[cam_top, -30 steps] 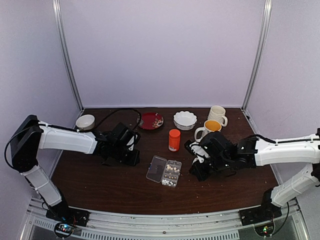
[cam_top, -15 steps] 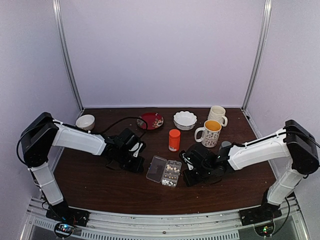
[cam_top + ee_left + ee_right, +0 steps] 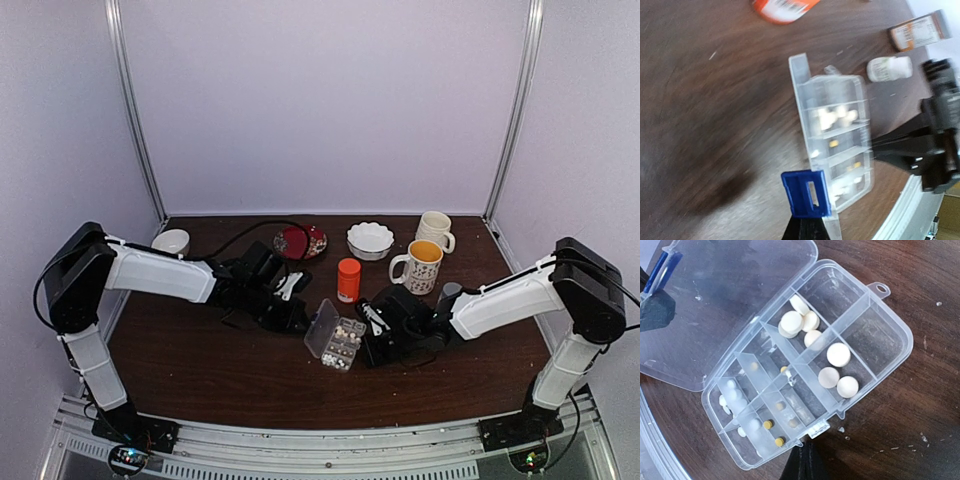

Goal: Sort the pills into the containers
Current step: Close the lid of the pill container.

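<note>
whereas a second earlier the lid had lain flat and both arms had stood well apart from it, the lid [image 3: 321, 325] of the pill organizer [image 3: 890, 322] was now tipped up off the table [image 3: 200, 370], and both arms had closed in on it from either side. the left gripper [image 3: 806, 194] was clenched, its blue fingertip touching the lid's free edge; whether it pinched that edge could not be told. the right gripper [image 3: 802, 466] was clenched too, with nothing between its fingers, its tip just against the tray's latch side. the organizer lay between the two grippers, hinge side toward the left one, latch side toward the right one, and its cells opened upward. its long axis ran crosswise in front of the right gripper's tip, slanting away from it. the pills [image 3: 838, 354] lay in the cells, the larger white ones farther from the right fingertips and the tiny white and yellowish ones nearer them.
</note>
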You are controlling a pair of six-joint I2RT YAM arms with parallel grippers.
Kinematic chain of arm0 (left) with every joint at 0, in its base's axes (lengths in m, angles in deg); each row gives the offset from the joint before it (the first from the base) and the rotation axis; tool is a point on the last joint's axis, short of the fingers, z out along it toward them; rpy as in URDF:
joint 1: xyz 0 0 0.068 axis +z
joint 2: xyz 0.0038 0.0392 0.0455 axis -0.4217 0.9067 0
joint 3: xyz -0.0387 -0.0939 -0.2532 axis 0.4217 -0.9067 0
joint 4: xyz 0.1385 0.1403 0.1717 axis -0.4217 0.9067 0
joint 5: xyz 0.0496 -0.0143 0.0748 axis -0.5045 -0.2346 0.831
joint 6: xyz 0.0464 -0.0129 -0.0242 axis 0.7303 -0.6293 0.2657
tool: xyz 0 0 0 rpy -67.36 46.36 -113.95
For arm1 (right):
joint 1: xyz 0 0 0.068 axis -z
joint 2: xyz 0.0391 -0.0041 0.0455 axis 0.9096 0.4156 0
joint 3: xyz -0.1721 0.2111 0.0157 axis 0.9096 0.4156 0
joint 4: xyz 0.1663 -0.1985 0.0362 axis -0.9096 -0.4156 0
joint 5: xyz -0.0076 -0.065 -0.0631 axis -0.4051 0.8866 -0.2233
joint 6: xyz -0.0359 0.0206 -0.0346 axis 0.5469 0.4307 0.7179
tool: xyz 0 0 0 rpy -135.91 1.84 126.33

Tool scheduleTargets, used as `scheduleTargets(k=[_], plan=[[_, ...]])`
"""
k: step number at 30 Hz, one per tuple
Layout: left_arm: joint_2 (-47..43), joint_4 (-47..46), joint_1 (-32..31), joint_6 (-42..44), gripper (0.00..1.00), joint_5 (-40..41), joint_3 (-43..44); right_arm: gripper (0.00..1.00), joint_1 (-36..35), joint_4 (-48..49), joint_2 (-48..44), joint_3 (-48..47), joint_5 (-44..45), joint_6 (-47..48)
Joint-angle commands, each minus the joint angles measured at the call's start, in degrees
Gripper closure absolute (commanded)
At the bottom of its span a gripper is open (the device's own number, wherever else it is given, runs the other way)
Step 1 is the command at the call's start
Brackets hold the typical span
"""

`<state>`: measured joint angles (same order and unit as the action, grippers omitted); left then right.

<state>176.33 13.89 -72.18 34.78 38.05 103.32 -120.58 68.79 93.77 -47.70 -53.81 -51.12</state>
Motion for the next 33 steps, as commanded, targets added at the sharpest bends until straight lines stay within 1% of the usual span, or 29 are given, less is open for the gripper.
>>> scheduleTargets(k=[1, 5, 6, 7, 9, 10, 11, 13, 15, 18, 21, 23, 25, 28, 31, 33], plan=[[0.43, -3.60, -2.11, -0.25, 1.00, -4.80, 3.47, 1.00, 1.02, 6.00, -0.06, 2.73, -3.92, -2.01], [4.26, -2.53, -4.01, 0.45, 1.00, -5.21, 6.51, 1.00, 1.39, 8.91, 0.19, 3.14, -5.14, -3.17], [5.53, -1.05, -4.57, 1.32, 0.97, -4.82, 7.84, 1.00, 1.43, 9.01, -0.02, 3.20, -5.07, -3.46], [6.50, 1.94, -5.10, 2.61, 0.91, -3.14, 9.48, 1.00, 1.50, 8.98, -0.53, 3.54, -4.80, -3.64], [7.82, 8.37, -6.72, 5.45, 0.80, 3.91, 12.70, 0.99, 1.67, 8.50, -2.04, 4.61, -3.86, -3.92], [8.41, 11.51, -7.44, 6.33, 0.75, 7.74, 14.36, 0.98, 1.81, 8.17, -3.01, 5.24, -3.36, -4.03], [8.76, 13.78, -7.91, 6.78, 0.72, 10.79, 15.53, 0.98, 1.93, 7.58, -4.04, 5.94, -2.86, -4.02], [8.97, 15.60, -8.13, 7.15, 0.68, 14.19, 16.38, 0.98, 2.04, 5.68, -6.21, 6.79, -1.86, -3.55], [8.94, 16.01, -8.21, 7.15, 0.64, 16.23, 16.64, 0.98, 2.05, 4.05, -8.50, 7.39, -1.31, -3.01], [9.59, 16.03, -8.42, 7.66, 0.55, 17.00, 17.67, 0.97, 2.05, 2.00, -10.69, 7.55, -0.79, -2.02], [11.99, 18.23, -8.53, 7.97, 0.49, 17.69, 20.51, 0.95, 2.05, -0.59, -12.39, 6.58, 0.41, -0.61], [13.65, 19.06, -8.71, 8.20, 0.46, 17.51, 21.86, 0.90, 2.05, -2.07, -13.08, 5.25, 1.00, 0.11], [14.77, 19.17, -8.84, 8.42, 0.43, 17.43, 22.51, 0.87, 2.05, -3.23, -13.39, 4.02, 1.92, 0.83], [16.18, 20.39, -9.15, 8.26, 0.43, 19.10, 23.32, 0.84, 2.05, -3.56, -13.75, 3.07, 2.79, 1.20], [17.21, 21.88, -9.27, 7.74, 0.45, 21.03, 23.52, 0.84, 2.05, -1.88, -13.99, 3.14, 2.91, 1.14], [17.57, 21.92, -9.22, 7.56, 0.46, 21.49, 23.23, 0.87, 2.05, 0.20, -13.76, 3.09, 2.69, 0.83]])
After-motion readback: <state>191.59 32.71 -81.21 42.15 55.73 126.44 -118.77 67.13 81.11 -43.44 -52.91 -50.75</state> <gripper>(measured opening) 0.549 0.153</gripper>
